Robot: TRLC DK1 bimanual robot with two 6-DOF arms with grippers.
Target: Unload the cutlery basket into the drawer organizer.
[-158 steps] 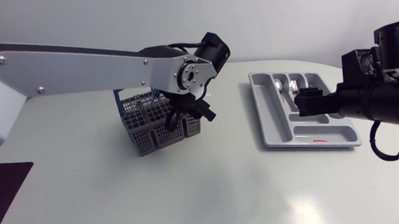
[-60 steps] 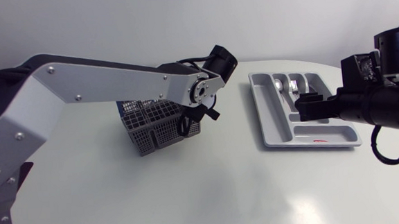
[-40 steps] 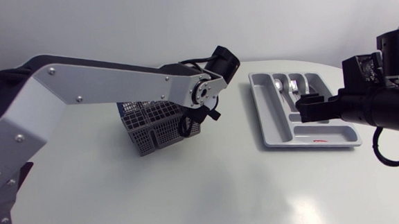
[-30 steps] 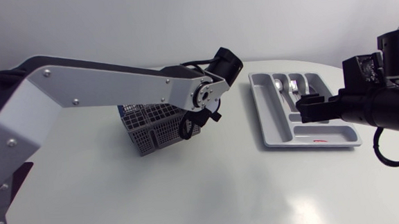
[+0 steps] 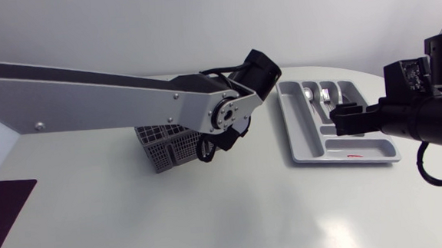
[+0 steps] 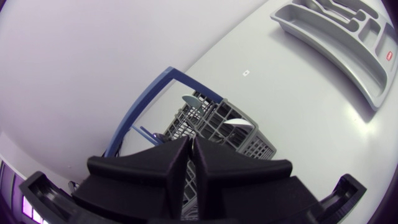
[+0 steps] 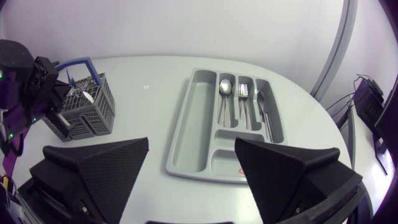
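**A:** Where is the basket?

**B:** The basket stands on the table, well apart from the tray. It is grey mesh with a blue handle. The left claw hangs just above it.

**A:** Does that claw have anything?

**B:** Its two fingers are pressed together with only a thin slit between them, and I see nothing caught there. The right claw hangs by the tray, spread wide and holding nothing.

**A:** What is there to unload?

**B:** At least two spoons stand in the basket, bowls up and handles down in the cells. The mesh may hide more; I cannot tell.

**A:** How will they handle?

**B:** Light, stiff and polished, I judge, so slippery. They should not bend or break, but one could swivel or slide between those broad fingers. I would pinch the neck just under the bowl, where it clears the rim, and lift straight up. The basket looks light too, and a snagged handle might drag or tip it.

**A:** And the tray?

**B:** It is pale grey plastic, with one long slot at the side and narrower slots next to it. A spoon, a fork and a third piece lie in the narrower slots, with more than one piece in some.
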